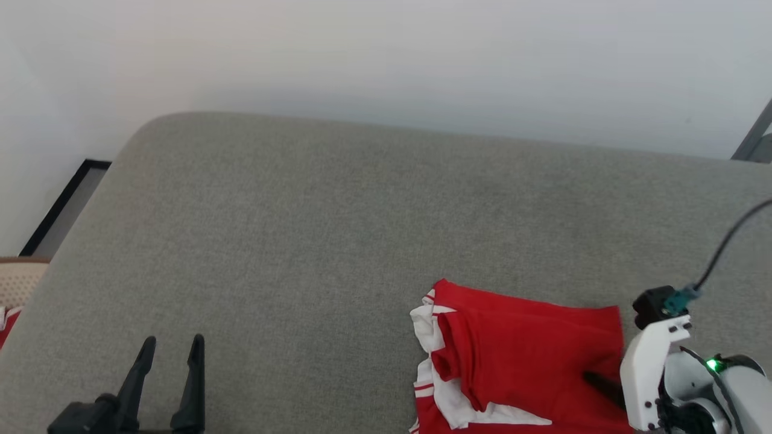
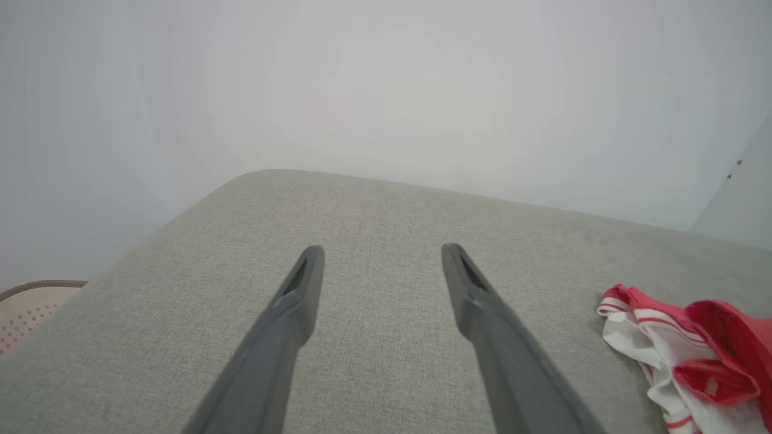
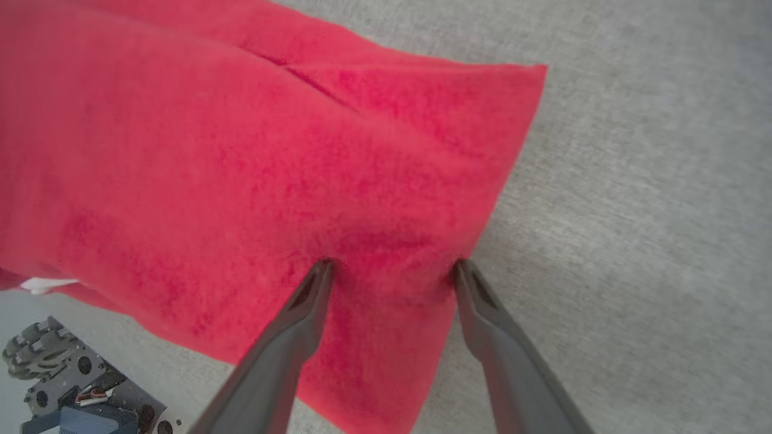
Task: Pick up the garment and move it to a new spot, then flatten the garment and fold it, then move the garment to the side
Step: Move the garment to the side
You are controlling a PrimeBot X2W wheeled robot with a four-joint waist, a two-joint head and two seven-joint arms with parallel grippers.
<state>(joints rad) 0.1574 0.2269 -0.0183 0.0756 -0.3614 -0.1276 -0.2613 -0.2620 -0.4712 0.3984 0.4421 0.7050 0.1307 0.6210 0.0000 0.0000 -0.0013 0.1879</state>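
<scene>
On the near right of the grey cushion, head view: the garment lay as a folded red bundle, its near part cut off by the frame's edge. White sleeve ends and striped trim were bunched at its left end, with a plain red edge at its right. Its long axis ran left to right, the far edge slanting nearer toward the right. My right gripper sat at that right end, one dark finger lying over the cloth. My left gripper hung at the near left, well apart from the garment, fingers spread, nothing between them.

Left wrist view: both fingers were wide over bare cushion, empty. The garment lay off to the right, its white-and-striped end nearest my fingers.

Right wrist view: my fingers stood wide, both tips pressed into the garment near its right corner, fabric dimpled between them. Not pinched; nothing held. The right-hand tip touched just at the cloth's edge, with cushion beyond.

Handling, as I judged it: light, soft, limp knit with no stiffness, likely to sag and come unfolded if lifted by one layer. The surface looked fuzzy, so probably not slippery. Best hold, I reckoned, was to close across the stacked layers at this right edge, taking all plies together. The left gripper would be needed at the sleeve end to keep the long axis level.
</scene>
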